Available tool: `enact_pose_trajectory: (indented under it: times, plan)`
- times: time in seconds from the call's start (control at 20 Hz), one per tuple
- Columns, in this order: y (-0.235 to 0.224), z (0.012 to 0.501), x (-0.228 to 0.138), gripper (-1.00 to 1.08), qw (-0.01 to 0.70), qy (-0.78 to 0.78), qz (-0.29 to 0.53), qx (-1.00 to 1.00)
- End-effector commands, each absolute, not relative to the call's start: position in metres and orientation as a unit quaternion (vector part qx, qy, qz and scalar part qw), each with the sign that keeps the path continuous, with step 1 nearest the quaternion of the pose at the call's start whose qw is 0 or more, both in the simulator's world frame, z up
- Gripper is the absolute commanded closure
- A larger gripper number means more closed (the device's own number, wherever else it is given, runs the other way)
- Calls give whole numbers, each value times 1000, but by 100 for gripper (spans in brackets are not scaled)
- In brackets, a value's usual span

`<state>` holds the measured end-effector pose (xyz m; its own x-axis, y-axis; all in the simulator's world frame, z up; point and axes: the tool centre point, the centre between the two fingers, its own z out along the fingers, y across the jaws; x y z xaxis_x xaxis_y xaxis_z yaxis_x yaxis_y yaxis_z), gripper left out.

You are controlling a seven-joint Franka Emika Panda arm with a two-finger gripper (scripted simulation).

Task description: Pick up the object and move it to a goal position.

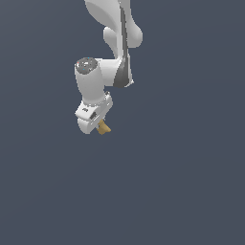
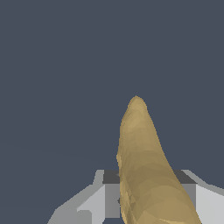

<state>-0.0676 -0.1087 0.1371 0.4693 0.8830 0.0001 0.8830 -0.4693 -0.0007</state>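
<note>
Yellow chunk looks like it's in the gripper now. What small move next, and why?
Probably a gentle carry toward the goal with the jaws kept shut. In the exterior view the yellow chunk sticks out below the white gripper, and the wrist view shows it running out from between the grey fingers. No goal marker shows in either view, so I can't give a direction.

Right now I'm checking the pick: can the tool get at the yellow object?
Yes, it seems already there: the yellow object sits between the tool fingers, nothing else near.
</note>
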Motion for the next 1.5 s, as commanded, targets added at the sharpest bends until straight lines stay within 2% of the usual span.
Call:
enact_pose_trajectory:
  times: [0.0, 1.45]
  plan:
    - [-113, 157, -70, 108, 0, -515, 0, -857]
    - [-177, 457, -99, 108, 0, -515, -1, -857]
